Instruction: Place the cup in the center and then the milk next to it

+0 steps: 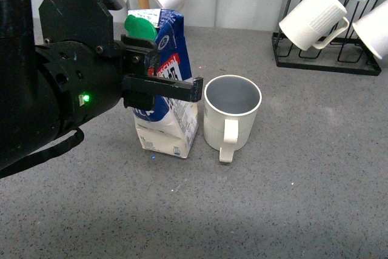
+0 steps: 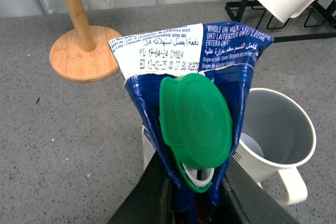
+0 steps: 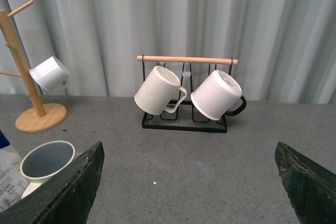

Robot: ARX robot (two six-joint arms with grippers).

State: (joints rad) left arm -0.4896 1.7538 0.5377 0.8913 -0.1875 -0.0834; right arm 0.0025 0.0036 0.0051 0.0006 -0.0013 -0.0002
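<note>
cup [image 1: 233, 116]: upright, empty | milk [image 1: 173, 116]: capped, beside cup, in left tool [image 2: 195, 198]

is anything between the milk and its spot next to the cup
Nothing visible. The left gripper is shut on the milk, which already stands right beside the cup, with only a thin strip of bare table between them.
</note>
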